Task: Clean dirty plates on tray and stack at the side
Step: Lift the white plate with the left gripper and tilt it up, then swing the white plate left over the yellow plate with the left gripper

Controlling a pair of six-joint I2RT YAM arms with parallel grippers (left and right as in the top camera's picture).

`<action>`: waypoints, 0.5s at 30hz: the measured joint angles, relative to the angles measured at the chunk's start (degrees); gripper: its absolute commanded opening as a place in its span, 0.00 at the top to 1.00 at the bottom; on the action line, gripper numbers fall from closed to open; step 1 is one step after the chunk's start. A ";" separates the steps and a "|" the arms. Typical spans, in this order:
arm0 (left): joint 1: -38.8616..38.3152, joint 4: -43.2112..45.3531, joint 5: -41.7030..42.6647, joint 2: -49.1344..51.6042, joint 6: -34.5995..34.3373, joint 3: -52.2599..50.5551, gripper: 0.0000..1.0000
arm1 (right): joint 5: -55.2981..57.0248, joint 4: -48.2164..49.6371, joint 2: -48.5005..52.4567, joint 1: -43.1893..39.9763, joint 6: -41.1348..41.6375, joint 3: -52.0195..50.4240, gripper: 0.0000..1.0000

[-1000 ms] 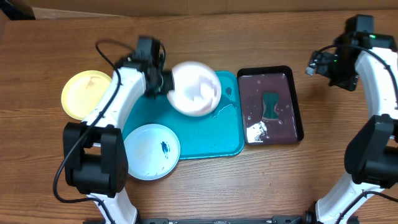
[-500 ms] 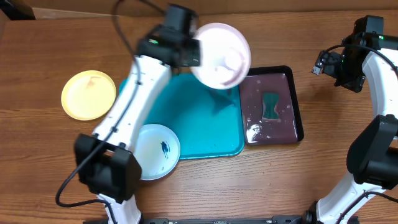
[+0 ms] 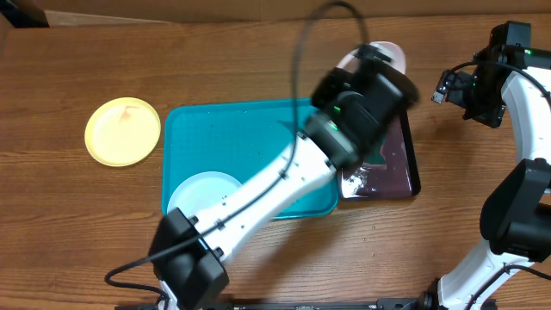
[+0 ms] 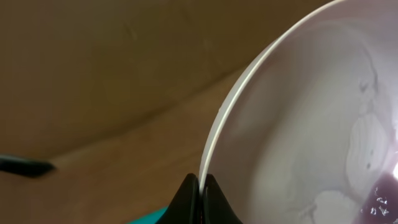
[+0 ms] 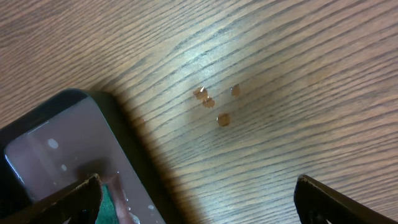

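Observation:
My left gripper is shut on the rim of the white plate, which it holds tilted. In the overhead view the plate is up over the far end of the black tray, mostly hidden by the left wrist. The pale blue plate lies on the near left corner of the turquoise tray, with the left arm crossing its edge. The pale yellow plate lies on the table left of the tray. My right gripper is open and empty, above the table by the black tray's far right corner.
The black tray holds water and a green sponge. The left arm stretches diagonally over the turquoise tray from the near edge. The right arm stands at the right side. A few small drops of water lie on the wood.
My left gripper has carried the white plate from over the turquoise tray rightward to above the black tray. The right arm has barely moved.

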 measured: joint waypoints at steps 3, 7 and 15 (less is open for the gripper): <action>-3.76 3.08 -6.51 0.00 6.16 0.02 0.96 | -0.02 0.00 0.00 0.00 0.00 0.00 0.00; -6.58 6.14 -12.07 0.00 12.31 0.02 0.96 | -0.02 0.00 -0.02 0.00 -0.02 0.00 0.00; -7.08 7.02 -16.11 0.00 17.33 0.02 0.96 | -0.04 0.04 0.00 0.00 -0.04 0.00 0.00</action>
